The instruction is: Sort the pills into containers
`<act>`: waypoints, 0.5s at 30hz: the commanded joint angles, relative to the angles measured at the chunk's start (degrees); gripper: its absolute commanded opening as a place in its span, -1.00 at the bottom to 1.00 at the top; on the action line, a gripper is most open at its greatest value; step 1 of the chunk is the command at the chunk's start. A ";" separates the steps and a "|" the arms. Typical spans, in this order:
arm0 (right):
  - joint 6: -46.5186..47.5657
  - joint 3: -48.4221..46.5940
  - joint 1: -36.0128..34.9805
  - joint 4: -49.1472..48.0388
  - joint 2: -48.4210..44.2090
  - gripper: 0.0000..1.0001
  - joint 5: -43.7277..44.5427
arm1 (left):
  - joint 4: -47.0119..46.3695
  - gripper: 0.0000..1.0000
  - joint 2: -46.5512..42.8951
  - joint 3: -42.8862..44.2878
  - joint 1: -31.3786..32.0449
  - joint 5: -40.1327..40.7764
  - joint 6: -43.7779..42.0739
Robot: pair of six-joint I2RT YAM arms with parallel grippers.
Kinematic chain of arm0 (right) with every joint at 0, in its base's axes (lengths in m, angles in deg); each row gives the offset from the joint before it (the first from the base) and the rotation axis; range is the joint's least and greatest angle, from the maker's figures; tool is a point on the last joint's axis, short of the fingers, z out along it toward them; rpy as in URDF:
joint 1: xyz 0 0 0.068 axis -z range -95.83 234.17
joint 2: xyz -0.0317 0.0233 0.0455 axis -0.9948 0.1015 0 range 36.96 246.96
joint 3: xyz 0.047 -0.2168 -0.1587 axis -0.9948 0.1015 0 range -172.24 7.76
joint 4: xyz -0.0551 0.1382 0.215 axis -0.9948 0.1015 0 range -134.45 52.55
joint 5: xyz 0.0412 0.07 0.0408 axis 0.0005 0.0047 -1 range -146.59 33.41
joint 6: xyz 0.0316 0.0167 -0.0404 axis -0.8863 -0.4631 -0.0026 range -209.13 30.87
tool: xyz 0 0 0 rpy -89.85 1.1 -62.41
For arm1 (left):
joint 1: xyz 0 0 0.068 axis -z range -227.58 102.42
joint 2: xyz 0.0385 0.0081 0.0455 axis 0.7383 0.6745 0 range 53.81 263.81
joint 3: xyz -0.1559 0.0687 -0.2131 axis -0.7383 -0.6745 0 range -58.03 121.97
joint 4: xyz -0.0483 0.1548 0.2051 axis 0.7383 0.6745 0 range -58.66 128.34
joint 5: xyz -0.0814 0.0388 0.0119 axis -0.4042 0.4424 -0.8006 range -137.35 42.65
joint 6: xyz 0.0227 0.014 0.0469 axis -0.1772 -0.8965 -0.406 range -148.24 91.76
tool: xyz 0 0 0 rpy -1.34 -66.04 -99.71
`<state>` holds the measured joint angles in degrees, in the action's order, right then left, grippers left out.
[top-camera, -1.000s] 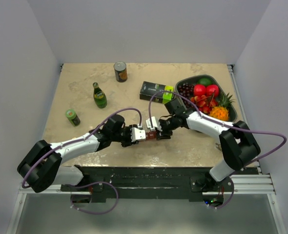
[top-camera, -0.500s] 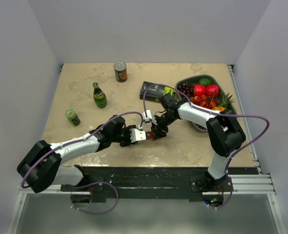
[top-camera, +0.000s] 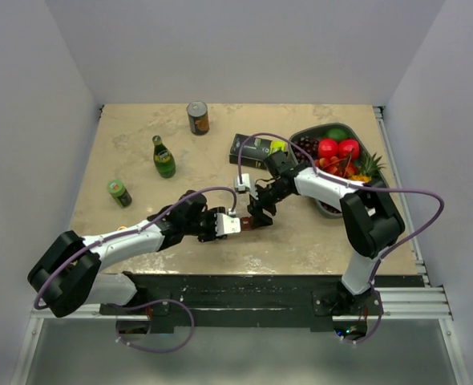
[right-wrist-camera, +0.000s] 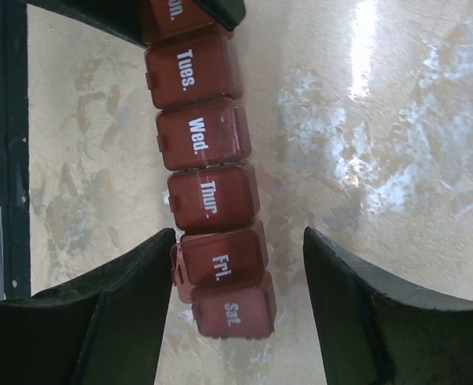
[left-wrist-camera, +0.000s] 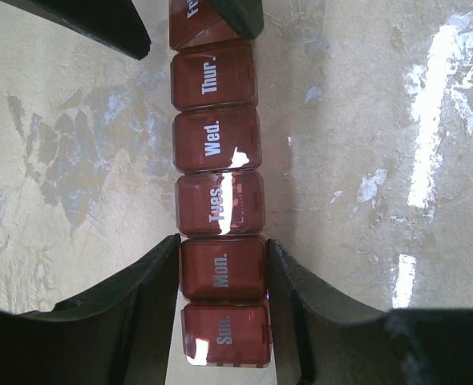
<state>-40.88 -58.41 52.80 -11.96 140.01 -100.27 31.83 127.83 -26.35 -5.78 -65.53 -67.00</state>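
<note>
The containers (left-wrist-camera: 217, 144) are a dark red strip of day-labelled compartments lying on the tan tabletop, the "Fri." lid slightly raised and the others down. My left gripper (left-wrist-camera: 223, 273) is shut on the strip at the "Mon." compartment, both fingers pressed against its sides. My right gripper (right-wrist-camera: 238, 241) is open around the other end, at "Fri." and "Sat.". Its left finger is close beside "Fri." and its right finger stands well clear. From above, the containers (top-camera: 249, 221) lie between the left gripper (top-camera: 235, 224) and the right gripper (top-camera: 260, 213). No pills are in view.
A black-and-green box (top-camera: 256, 151) and a grey fruit tray (top-camera: 310, 130) stand just behind the right arm. A green bottle (top-camera: 163, 157), a small green can (top-camera: 119, 192) and a brown can (top-camera: 197, 117) stand at the back left.
The right gripper's jaws have spread wider at the strip's "Fri." end, and the right arm has shifted back and folded in. The left gripper has kept its hold.
</note>
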 commanded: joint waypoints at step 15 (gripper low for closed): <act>-8.96 4.38 2.99 -13.50 -7.51 0.24 9.40 | -1.81 -1.00 0.87 1.28 0.30 -3.97 -1.23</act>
<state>-46.34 -55.44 55.84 -20.02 134.28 -94.26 32.35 128.51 -26.35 -5.76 -66.77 -67.00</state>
